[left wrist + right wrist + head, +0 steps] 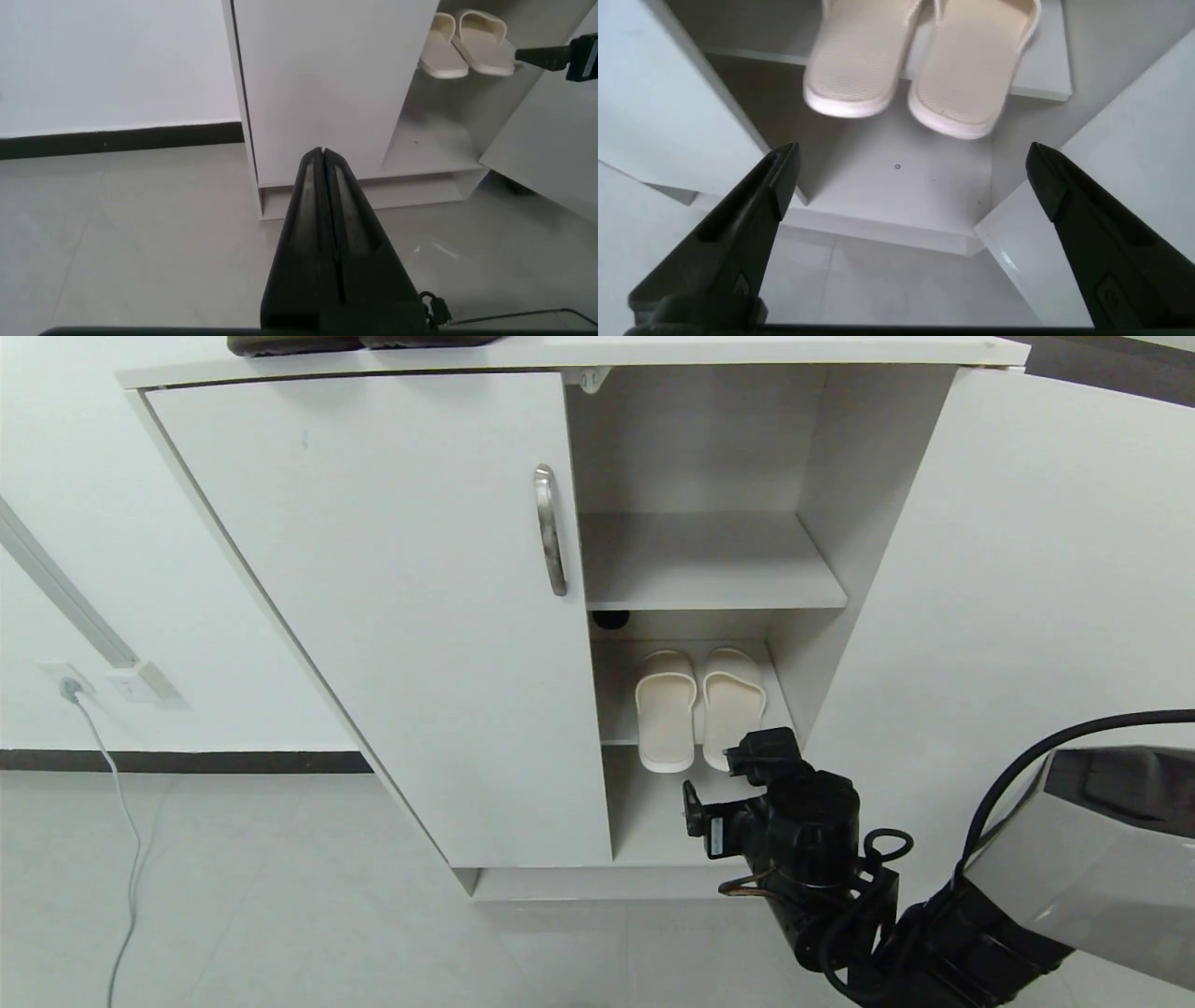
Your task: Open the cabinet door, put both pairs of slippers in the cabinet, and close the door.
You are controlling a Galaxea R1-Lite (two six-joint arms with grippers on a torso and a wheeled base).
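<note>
A tall white wooden cabinet (845, 476) stands against a white wall on a pale tiled floor (280, 896); its left door (373, 616), with a curved metal handle (550, 529), is closed, while its right door (1027, 569) is swung wide open. A pair of cream rubber slippers (666, 714) lies side by side on the cabinet's middle shelf (616, 709), toes towards the back and heels overhanging the front edge; the upper shelf (700, 560) and the bottom compartment (644, 812) hold nothing. Two dark items (299, 343) lie on the cabinet's top, cut off by the frame. The right gripper (910, 163) hangs just in front of the slippers' heels, its black fingers (738, 233) spread wide and holding nothing. The left gripper (322, 157) is low over the floor, facing the closed door, its fingers pressed together with nothing between them.
</note>
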